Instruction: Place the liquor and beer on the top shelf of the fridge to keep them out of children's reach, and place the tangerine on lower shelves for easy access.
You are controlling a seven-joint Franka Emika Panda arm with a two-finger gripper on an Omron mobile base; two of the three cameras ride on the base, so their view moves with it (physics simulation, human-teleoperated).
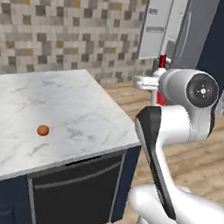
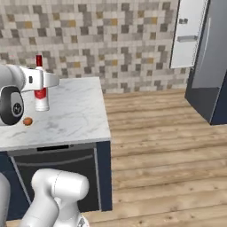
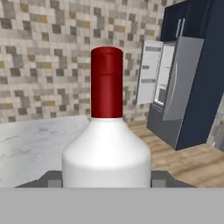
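The hand (image 3: 107,181) pinches the liquor (image 3: 106,131) from both sides, holding it upright off the counter's (image 1: 84,110) right edge. The tangerine (image 1: 43,130) lies on the counter, toward its front edge. The fridge (image 3: 175,87) stands beyond, both doors open.

No readable text, brand, number or sign is found in any view. A red-and-white label is seen on the liquor (image 2: 41,94), but no lettering can be resolved on it; in the hand view only the bottle's red cap and plain white shoulder are shown.
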